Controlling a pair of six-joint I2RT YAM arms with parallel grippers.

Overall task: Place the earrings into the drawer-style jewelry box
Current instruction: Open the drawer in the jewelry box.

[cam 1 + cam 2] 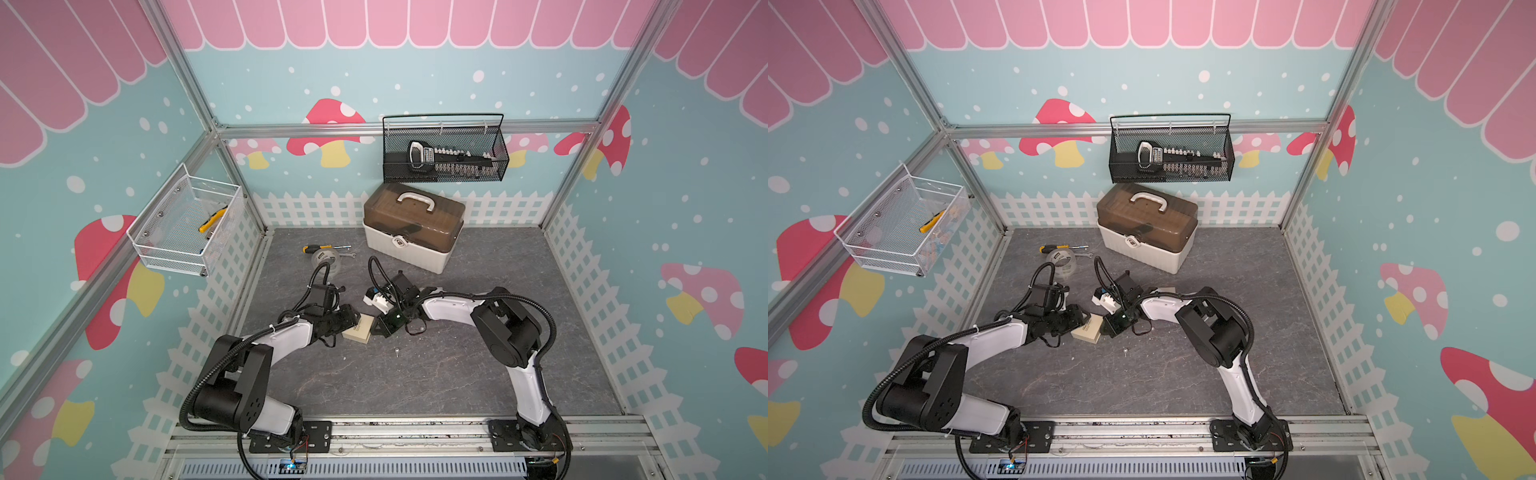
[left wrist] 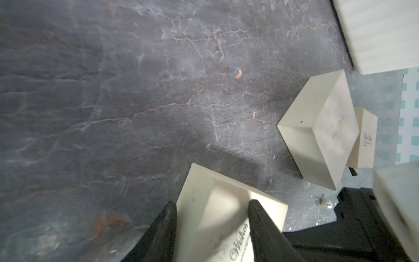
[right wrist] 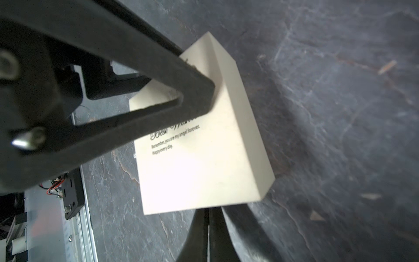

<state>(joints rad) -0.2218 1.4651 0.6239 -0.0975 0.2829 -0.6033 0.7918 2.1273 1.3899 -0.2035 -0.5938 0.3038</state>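
Mushroom-print booth, grey marbled table (image 1: 415,386); clock calls are on the top views, 12 = back wall. Toolbox (image 1: 411,226) with brown lid at 12; black wire basket (image 1: 395,166) on the back wall above it; white mesh basket (image 1: 166,232) on the side wall at 10; tape roll (image 1: 324,258) and screwdriver (image 1: 320,248) at 11, close together, contact unclear.

Jewelry box (image 1: 357,329) sits just off table centre toward 9, between the two grippers; cream, printed face up; whether its drawer is out at all, can't tell. Left gripper (image 2: 210,203) comes in from 9; jaws part-way apart and clamped on the jewelry box, one finger (image 2: 165,226) on its outer side, the other lying across the printed face. Right gripper (image 3: 208,212) comes in from 3; jaws fully closed, tips touching the box's near edge; can't tell if anything is pinched between them.

One earring (image 1: 397,353) lies loose on the table at 5 from the jewelry box, near but apart; seen in both top views. The left wrist view shows the earring (image 2: 326,203) as a pale bead with a short stem, just beside the right gripper's black body. Second earring: can't tell where it is.

Spare cream box (image 2: 317,131) and small cream box (image 2: 365,138) lie beyond the right gripper, one behind the other; contact unclear.
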